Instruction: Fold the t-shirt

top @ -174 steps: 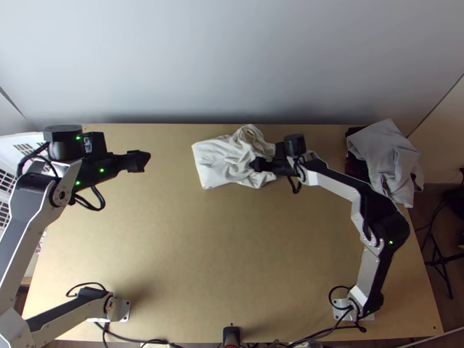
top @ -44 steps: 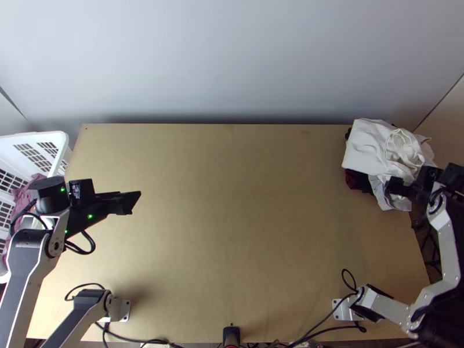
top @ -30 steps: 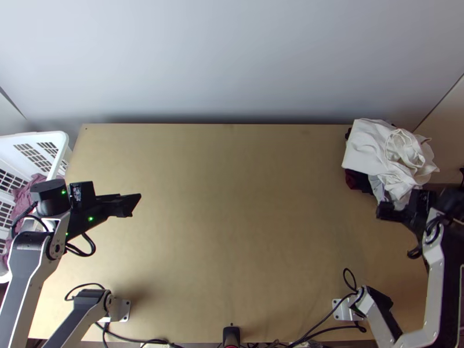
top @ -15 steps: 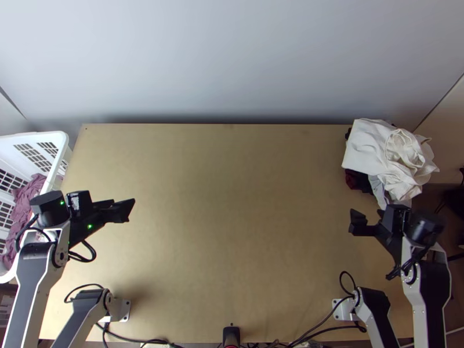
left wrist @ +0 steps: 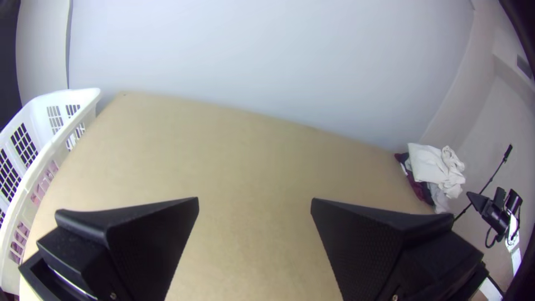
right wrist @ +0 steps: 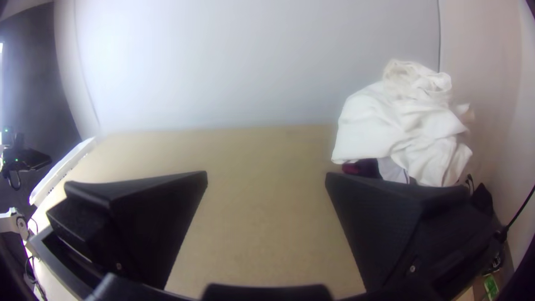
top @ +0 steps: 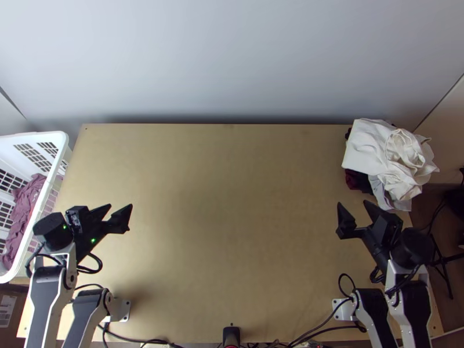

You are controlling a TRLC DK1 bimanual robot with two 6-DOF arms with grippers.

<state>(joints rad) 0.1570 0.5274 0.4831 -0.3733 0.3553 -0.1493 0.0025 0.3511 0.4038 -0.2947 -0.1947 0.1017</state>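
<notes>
Top view: from the middle of the table (top: pixel 232 232), the white t-shirt (top: pixel 368 145) lies at two o'clock, part flat, part bunched, on other garments (top: pixel 358 181). Near nine o'clock the left gripper (top: pixel 120 206) is spread; near three, so is the right gripper (top: pixel 352 203).

Left wrist view: the left gripper (left wrist: pixel 254 199) has its fingers wide apart.

Right wrist view: the right gripper (right wrist: pixel 266 172) gapes likewise.

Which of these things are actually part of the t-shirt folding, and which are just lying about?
Part of the job:
- white cloth, probably the t-shirt, bunched in places atop the pile
- left pincer, open
- right pincer, open

Apparently just lying about:
- dark red cloth under the white one
- white basket
- purplish cloth inside it
</notes>
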